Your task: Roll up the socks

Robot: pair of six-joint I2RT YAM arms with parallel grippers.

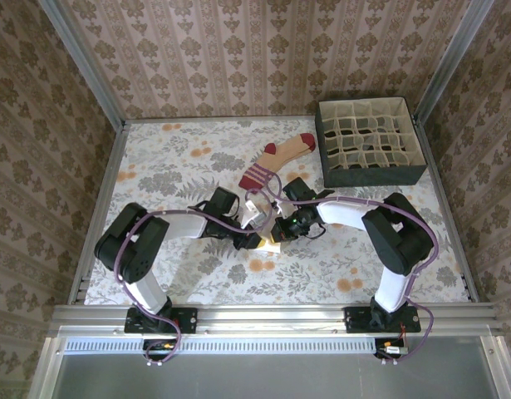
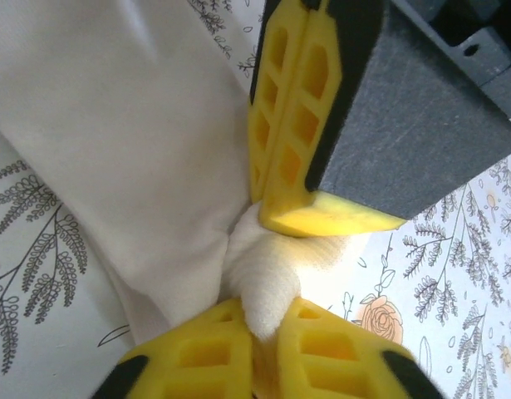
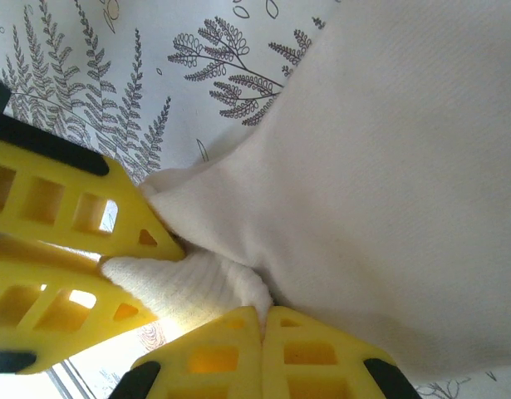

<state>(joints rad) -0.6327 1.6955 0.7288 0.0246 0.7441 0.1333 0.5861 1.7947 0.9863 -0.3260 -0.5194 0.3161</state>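
Observation:
The cream-white sock [image 1: 256,209] is bunched at mid-table between both grippers. In the left wrist view its smooth fabric [image 2: 130,150] spreads to the left, and a ribbed fold is pinched in my left gripper [image 2: 268,320], which is shut on it. My right gripper [image 3: 262,320] is shut on a ribbed fold of the same sock [image 3: 388,183]. The two grippers meet tip to tip, left gripper [image 1: 257,238] and right gripper [image 1: 278,226]. The tan sock [image 1: 280,160], with maroon toe, heel and striped cuff, lies flat just behind them.
A dark organiser box [image 1: 415,137] with many small cells stands at the back right. The floral tabletop [image 1: 172,166] is bare to the left and along the front. Patterned walls close in the table on three sides.

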